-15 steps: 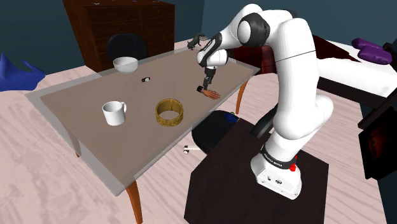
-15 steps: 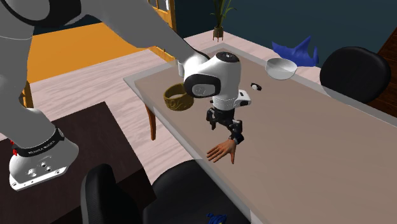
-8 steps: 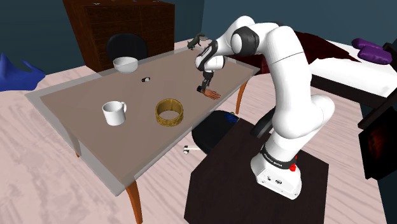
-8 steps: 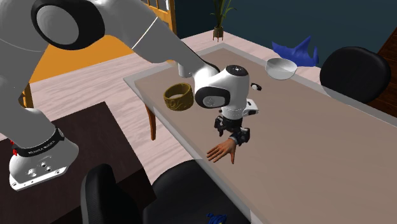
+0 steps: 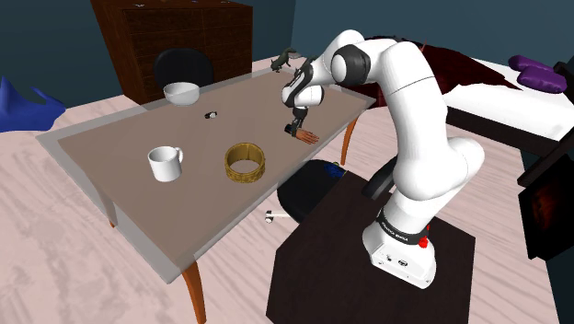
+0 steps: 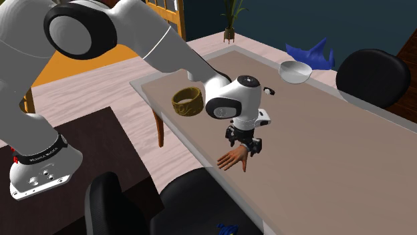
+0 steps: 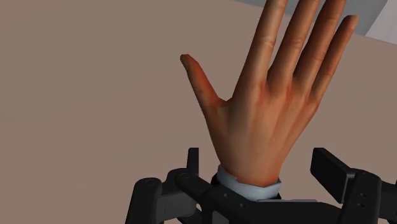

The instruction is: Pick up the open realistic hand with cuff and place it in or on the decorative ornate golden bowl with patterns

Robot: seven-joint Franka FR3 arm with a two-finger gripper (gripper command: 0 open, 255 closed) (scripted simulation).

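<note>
A flesh-coloured open hand (image 5: 306,137) with a pale blue cuff lies flat on the brown table (image 5: 120,138), close to its edge near the stand. My black gripper (image 5: 296,128) hangs low right over its wrist end. In the second exterior view the gripper (image 6: 248,148) nearly touches the hand (image 6: 233,159). The wrist view has the hand (image 7: 273,95) palm-down, its cuff (image 7: 249,189) between my fingers (image 7: 193,160), which stand apart with a gap on each side. The gripper (image 7: 257,170) is open. The golden patterned bowl (image 5: 245,161) (image 6: 188,101) sits further along the table.
A white mug (image 5: 166,164) stands beyond the golden bowl. A white bowl (image 5: 182,92) (image 6: 296,71) and a small dark object (image 5: 211,115) lie toward the far side. A black chair (image 5: 317,189) is tucked under the table edge beside the hand.
The arm has folded down and the gripper has dropped from above the table to just over the hand's wrist. The hand and the bowl have not moved.
</note>
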